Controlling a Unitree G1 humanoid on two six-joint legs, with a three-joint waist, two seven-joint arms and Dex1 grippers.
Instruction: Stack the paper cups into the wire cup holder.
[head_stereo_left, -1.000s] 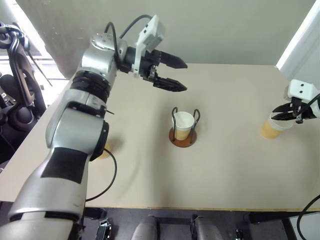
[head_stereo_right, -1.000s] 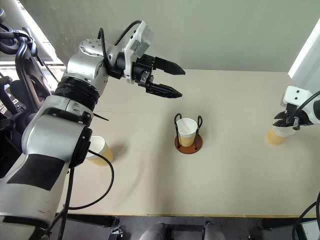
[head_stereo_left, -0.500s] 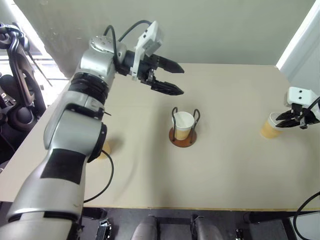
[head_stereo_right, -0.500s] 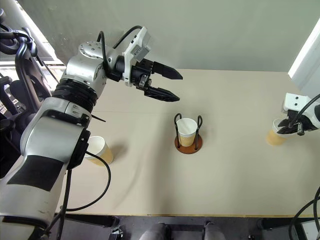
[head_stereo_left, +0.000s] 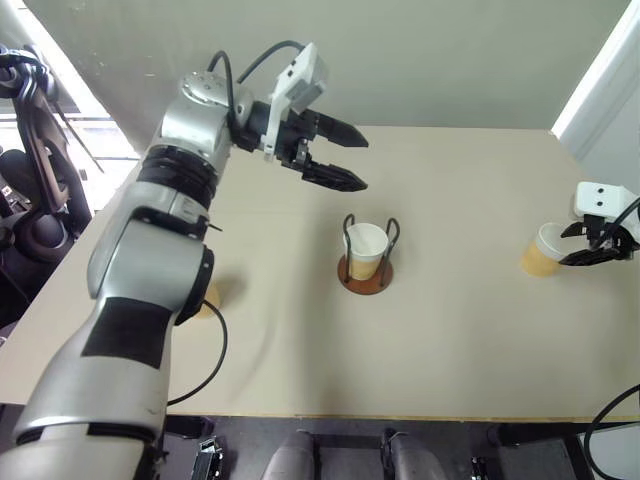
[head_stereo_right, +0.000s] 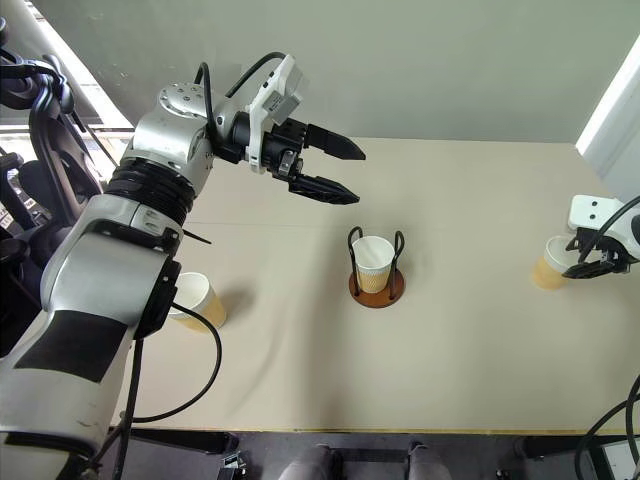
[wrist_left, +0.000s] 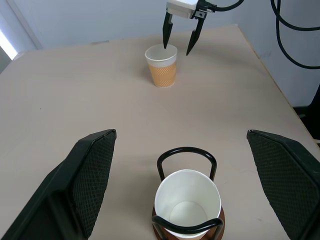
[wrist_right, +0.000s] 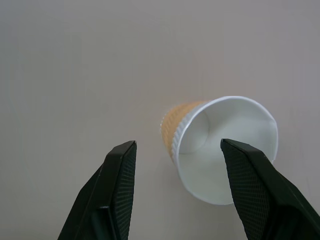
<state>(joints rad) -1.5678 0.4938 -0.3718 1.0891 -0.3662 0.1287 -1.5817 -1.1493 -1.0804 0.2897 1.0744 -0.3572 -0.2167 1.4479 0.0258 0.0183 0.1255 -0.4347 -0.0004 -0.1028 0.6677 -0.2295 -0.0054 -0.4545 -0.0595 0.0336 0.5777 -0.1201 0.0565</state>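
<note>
Right gripper (head_stereo_left: 598, 245) has its fingers apart, hanging just above the far-right paper cup (head_stereo_left: 544, 251), empty. In the right wrist view one finger (wrist_right: 257, 187) overlaps the rim while the other sits beside the cup's wall, so the jaws aren't centred on it.

Risk: closing from here could clip the rim, crush it or tip the light cup.

Left gripper (head_stereo_right: 330, 168) is spread wide, empty, raised over the table (head_stereo_left: 450, 340). Below and ahead of it stands the wire cup holder (head_stereo_right: 377, 288) with one cup (head_stereo_right: 374, 262) already inside. A third cup (head_stereo_right: 197, 301) stands well behind it, beside the left arm.
</note>
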